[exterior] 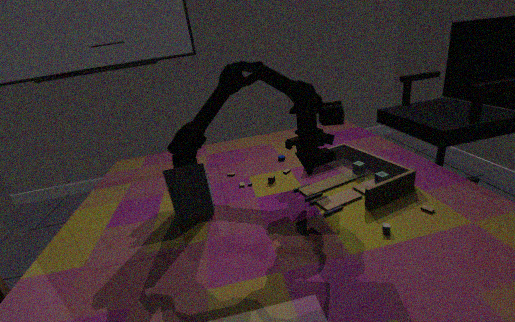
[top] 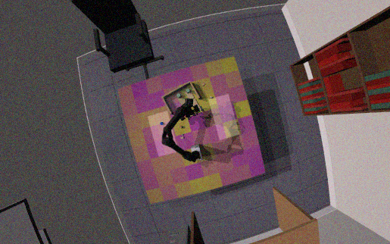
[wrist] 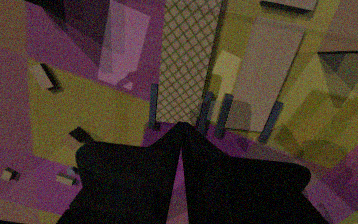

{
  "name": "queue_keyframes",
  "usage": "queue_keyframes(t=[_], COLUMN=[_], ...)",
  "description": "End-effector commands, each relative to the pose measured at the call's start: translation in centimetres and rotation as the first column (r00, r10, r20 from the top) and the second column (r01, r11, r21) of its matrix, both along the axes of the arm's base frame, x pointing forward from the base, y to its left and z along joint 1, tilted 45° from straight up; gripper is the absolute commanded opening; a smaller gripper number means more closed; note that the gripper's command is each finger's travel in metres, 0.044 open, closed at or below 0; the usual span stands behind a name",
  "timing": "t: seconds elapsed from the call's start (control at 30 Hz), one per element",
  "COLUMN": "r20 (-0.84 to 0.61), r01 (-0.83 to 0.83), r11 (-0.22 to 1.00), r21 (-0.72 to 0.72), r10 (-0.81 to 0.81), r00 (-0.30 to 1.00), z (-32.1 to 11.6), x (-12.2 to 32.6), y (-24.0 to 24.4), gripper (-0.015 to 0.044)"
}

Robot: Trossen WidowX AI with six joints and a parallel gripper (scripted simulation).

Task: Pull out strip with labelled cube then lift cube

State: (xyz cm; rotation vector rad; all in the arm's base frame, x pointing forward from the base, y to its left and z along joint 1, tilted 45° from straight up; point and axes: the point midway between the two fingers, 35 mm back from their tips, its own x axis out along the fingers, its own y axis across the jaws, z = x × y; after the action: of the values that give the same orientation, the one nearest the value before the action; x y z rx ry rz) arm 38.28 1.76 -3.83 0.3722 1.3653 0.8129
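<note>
A long crosshatched strip [wrist: 187,60] [exterior: 333,184] runs from the open side of a low-walled box [exterior: 390,191]. Beside it lies a plain strip [wrist: 267,70] [exterior: 340,199]; a gap parts it from another plain piece [wrist: 290,5] farther in. Pale-topped cubes stand in the box, one cube [exterior: 358,167] at the crosshatched strip's far end and another cube [exterior: 382,177] on the plain strip's side. Their labels cannot be read. My gripper [wrist: 182,126] [exterior: 311,171] is shut and empty, tips together, pointing down by the crosshatched strip's near end. Its exact height is unclear.
Short blue posts [wrist: 153,107] [wrist: 271,122] flank the strips' near ends. Small blocks lie around, including a blue one [top: 162,123] [exterior: 281,158], a dark one [exterior: 271,180], one [exterior: 386,230] near the box and a flat one [exterior: 427,209]. A chair [top: 129,47] stands beyond the table.
</note>
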Motion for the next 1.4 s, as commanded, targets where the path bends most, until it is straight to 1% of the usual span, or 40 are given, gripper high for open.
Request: queue_keyframes(t=[0.0,1.03,1.37], r20=[-0.007,-0.008,-0.008], r01=[0.001,0.0,0.0], r11=[1.0,1.0,1.0], r21=[0.0,0.005,0.005], r10=[-0.001,0.0,0.0], r00=[1.0,1.0,1.0], z=[-0.6,-3.9,-4.0], x=[-0.1,-0.3,-0.3], y=[0.5,4.4,4.4], gripper=[0.0,0.0,0.0])
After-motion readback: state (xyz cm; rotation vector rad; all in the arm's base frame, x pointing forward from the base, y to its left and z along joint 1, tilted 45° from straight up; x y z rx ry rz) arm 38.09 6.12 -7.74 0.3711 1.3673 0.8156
